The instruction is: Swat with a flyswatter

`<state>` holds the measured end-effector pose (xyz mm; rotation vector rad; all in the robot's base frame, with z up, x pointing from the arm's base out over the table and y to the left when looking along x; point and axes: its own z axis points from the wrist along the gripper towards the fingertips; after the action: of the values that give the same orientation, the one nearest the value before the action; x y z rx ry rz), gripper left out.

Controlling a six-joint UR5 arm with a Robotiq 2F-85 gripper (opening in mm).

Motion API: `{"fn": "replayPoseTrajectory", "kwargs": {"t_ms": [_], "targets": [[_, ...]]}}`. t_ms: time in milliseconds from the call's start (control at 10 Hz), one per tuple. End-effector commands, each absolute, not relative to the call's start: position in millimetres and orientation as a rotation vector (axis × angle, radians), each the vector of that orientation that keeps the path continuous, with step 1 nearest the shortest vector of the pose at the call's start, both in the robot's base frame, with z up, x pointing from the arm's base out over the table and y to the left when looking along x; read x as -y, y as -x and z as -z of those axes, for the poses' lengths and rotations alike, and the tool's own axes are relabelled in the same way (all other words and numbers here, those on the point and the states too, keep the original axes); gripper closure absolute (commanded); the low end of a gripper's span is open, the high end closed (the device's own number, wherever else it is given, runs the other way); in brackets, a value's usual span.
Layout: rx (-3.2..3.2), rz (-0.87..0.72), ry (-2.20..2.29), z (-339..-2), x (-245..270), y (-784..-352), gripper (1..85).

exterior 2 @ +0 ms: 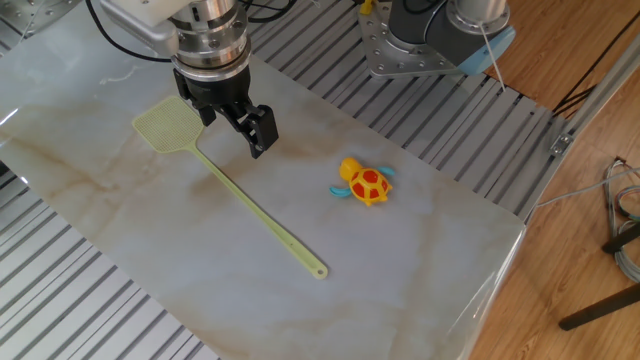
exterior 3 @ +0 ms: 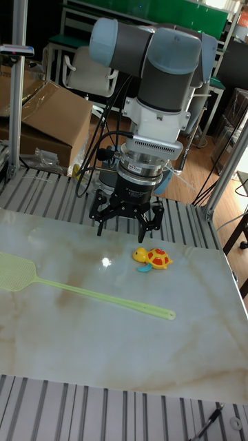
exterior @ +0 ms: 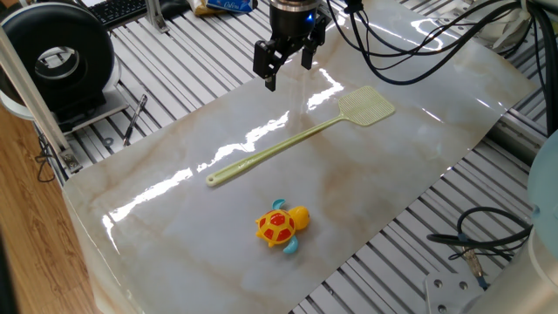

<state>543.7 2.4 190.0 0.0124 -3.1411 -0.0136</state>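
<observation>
Swatter place: the flyswatter (exterior: 296, 144) lies flat on the marble sheet (exterior: 392, 183), nothing on it, and I see no contact with the arm.
Long axis: diagonal in one fixed view, running lower left to upper right; almost straight across in the tall fixed view.
Head end: the mesh head (exterior: 366, 105) is at the upper right in one fixed view, on the arm's side of the sheet; in the tall fixed view it touches the left picture edge.
Handle end: the tip with the small hole (exterior: 212, 180) points to lower left, toward the part of the sheet where the toy turtle (exterior: 281, 227) sits.
Pincer: the gripper (exterior 3: 127, 233) hangs above the sheet with fingers spread and nothing between them.
Pincer vs swatter: apart; in the other fixed view I read it as just beside the handle near the head, raised off the marble.
Turtle: near the handle end but clear of it, with bare marble between.
Sheet edges: the head has a strip of bare marble before the sheet's edge; ribbed metal slats (exterior: 410, 253) run past the edges.
Open room: bare marble along both sides of the handle, widest on the side away from the turtle.
Clutter: cables (exterior: 488, 237) on the slats, off the sheet.
</observation>
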Motion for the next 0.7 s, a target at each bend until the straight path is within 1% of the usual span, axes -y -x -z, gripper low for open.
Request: {"fn": "replayPoseTrajectory", "kwargs": {"t_ms": [0,600], "targets": [[3.178,0.298,0.178,-194.9,-50.0,-560.7,84.3],[3.170,0.265,0.200,-195.1,-52.7,-561.0,84.3]]}}
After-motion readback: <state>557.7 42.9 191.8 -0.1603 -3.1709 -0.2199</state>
